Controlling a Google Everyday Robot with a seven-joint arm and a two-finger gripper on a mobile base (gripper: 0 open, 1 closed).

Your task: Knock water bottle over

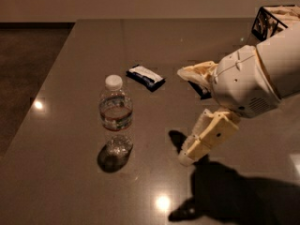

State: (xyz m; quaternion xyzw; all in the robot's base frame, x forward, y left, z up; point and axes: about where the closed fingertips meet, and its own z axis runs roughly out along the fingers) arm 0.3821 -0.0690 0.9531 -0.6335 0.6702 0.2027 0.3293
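Note:
The water bottle (116,115) stands upright on the grey table (70,69), left of centre; it is clear and ribbed, with a white cap and a label band. My gripper (185,115) is to its right, above the table. Its two cream fingers (206,137) are spread wide apart, tips pointing left toward the bottle. A clear gap separates the fingertips from the bottle. The gripper holds nothing.
A flat dark snack packet (146,76) lies behind the bottle. A second dark packet (200,90) is mostly hidden behind my upper finger. A box (271,18) stands at the far right corner. The table's left edge runs diagonally, with floor beyond.

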